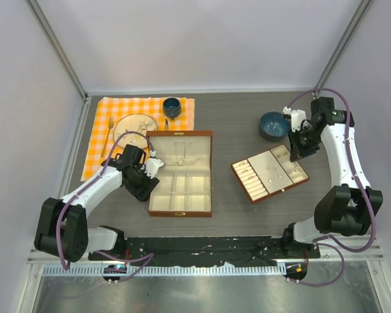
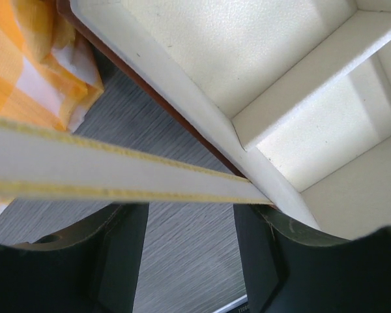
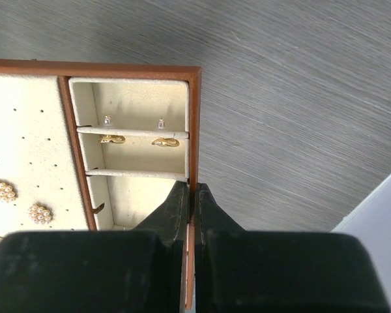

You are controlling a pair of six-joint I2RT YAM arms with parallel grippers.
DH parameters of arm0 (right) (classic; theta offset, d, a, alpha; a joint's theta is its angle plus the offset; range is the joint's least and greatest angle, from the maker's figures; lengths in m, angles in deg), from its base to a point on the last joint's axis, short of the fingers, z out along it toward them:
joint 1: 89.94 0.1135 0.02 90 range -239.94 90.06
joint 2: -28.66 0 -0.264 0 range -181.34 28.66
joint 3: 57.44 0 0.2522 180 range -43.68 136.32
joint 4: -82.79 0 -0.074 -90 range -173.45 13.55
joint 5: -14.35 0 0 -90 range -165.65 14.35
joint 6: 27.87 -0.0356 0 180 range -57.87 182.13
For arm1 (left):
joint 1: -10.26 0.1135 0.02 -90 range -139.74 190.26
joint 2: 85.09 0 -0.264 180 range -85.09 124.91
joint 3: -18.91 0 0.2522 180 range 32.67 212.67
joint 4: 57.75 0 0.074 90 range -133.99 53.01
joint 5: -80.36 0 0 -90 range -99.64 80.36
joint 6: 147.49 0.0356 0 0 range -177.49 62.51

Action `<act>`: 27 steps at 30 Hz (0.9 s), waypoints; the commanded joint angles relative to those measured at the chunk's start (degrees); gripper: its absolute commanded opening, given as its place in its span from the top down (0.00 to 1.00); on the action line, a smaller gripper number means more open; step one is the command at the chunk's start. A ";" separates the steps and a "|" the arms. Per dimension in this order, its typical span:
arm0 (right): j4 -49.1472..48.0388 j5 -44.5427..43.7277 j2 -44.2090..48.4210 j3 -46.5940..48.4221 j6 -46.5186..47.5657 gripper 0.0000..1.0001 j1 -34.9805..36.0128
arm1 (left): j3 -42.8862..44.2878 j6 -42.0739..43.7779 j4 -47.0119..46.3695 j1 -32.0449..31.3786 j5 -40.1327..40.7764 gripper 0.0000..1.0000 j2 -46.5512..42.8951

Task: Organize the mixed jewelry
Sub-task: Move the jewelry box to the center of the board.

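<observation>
Mid-sorting, the right gripper (image 3: 191,189) held the tray (image 3: 194,117) up by its rim; the left gripper (image 2: 190,225) stood half open, apparently empty, at the left wall of the box (image 1: 180,134). The next move probably was to move the tray.

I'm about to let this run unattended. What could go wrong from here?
The right gripper, shut, holds the tray up by its brown rim. Pressing down could tip it and scatter the small gold earrings. The left gripper stands open against the wall of the brown box, with a pale strip crossing in front of it. Closing might snag the strip and drag the box.
</observation>
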 commanded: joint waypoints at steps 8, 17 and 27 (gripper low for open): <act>-7.23 2.66 3.72 -3.64 -6.72 0.99 6.52 | 6.42 -6.70 -6.90 -4.23 -0.58 0.41 6.11; -18.22 0.45 4.95 -6.37 -16.57 0.99 14.62 | 11.43 -11.88 -9.72 -8.45 0.83 0.41 8.65; -24.64 -0.68 1.53 -7.95 -23.24 0.99 20.50 | 18.02 -14.43 -13.32 -11.79 0.66 0.41 13.75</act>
